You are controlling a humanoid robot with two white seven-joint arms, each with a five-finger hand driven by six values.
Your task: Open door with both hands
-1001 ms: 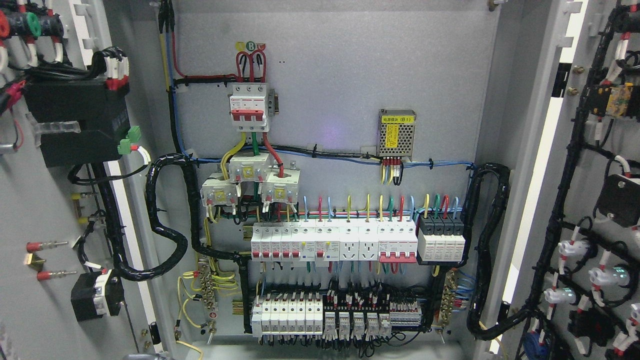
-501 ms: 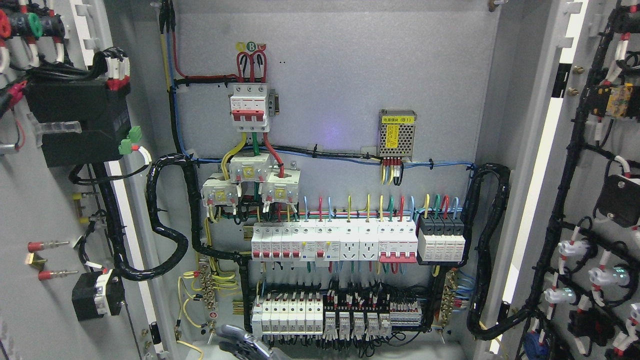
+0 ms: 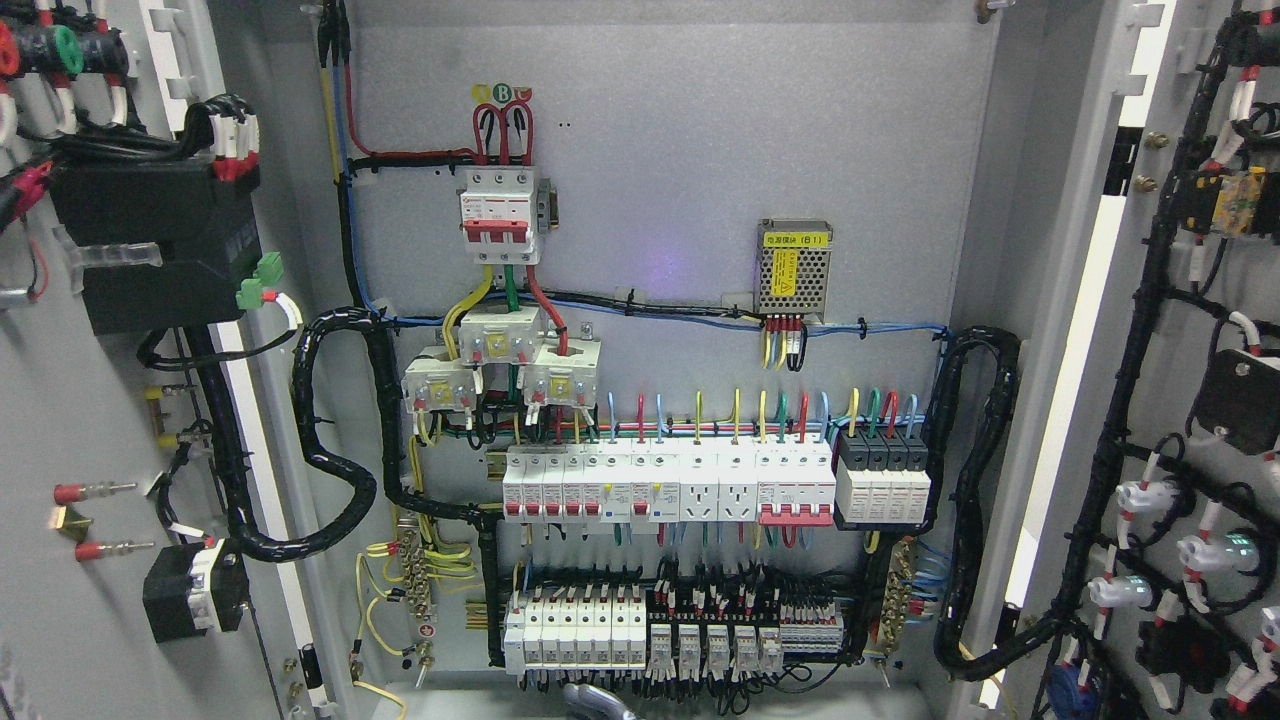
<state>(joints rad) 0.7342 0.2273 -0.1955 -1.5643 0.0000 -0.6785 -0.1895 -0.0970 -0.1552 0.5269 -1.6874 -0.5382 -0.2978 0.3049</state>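
Both doors (image 3: 80, 420) wide; wiring-crowded cabinet interior (image 3: 660, 500).

Both doors (image 3: 90, 420), seemingly wide open, cabinet (image 3: 660, 150) exposed.

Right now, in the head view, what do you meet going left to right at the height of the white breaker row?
Left door → black cable loop → white breaker row → black module block → right cable loom → right door.

Before me: red-handled breaker (image 3: 497, 215) top; mesh-cased power supply (image 3: 793, 265) to its right; breaker row (image 3: 668, 485) beneath; relays (image 3: 715, 645) lowest; black conduit (image 3: 335, 440) left.
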